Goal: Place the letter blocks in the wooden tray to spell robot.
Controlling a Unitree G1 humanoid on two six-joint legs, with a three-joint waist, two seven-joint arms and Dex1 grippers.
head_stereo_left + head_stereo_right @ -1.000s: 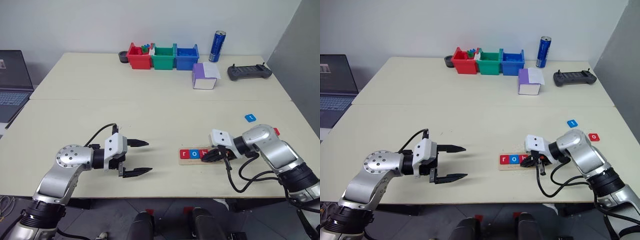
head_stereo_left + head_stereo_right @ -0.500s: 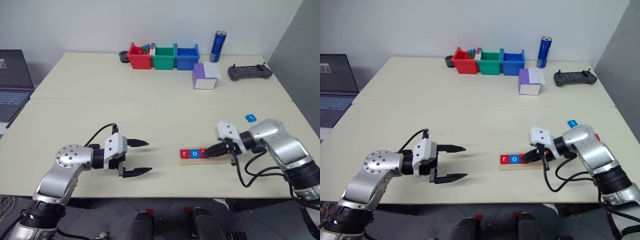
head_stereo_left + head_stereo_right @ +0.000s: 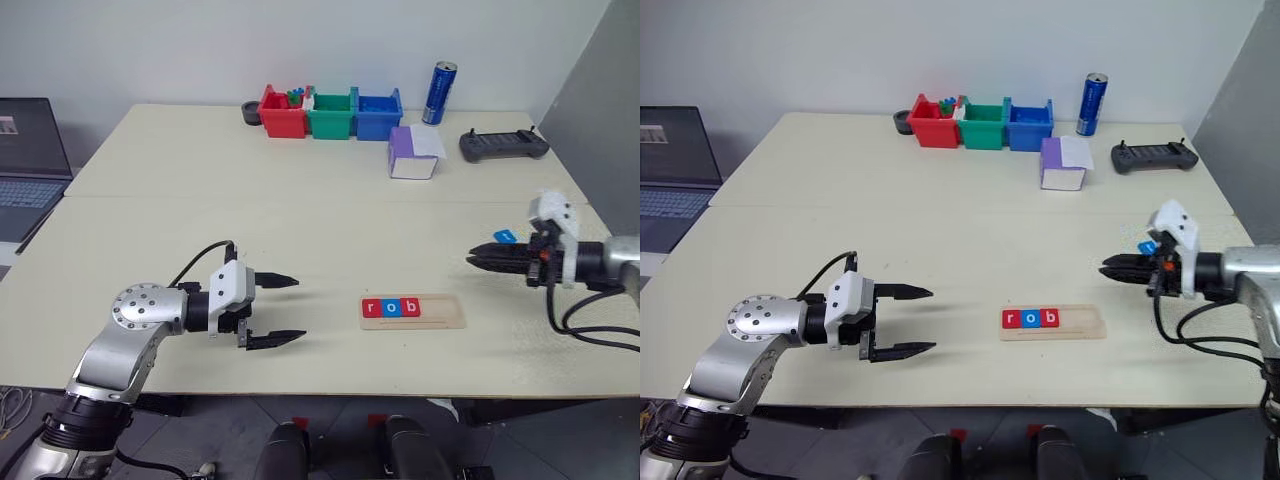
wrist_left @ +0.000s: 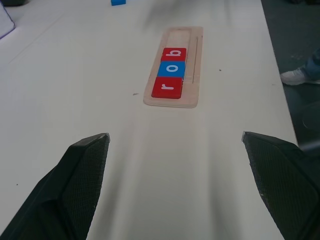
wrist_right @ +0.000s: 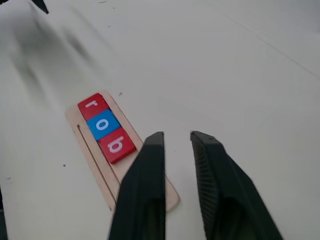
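While both arms hang over the pale surface, the wooden tray serves as landmark, lying near the front edge, right of centre. Well to its left, the left gripper points toward the tray with its two black fingers spread wide, holding nothing. In the tray's left portion sit three letter blocks in a touching row: red "r", blue "o", red "b"; the tray's right portion is bare wood. Right of the tray and slightly farther back, the right gripper hovers above the surface, fingers a narrow gap apart, nothing between them. Just behind that gripper, a blue letter block lies loose, hardly hidden by the fingers; its letter is a white "t". Far behind the tray stand a red bin, green bin, blue bin, and a blue can.
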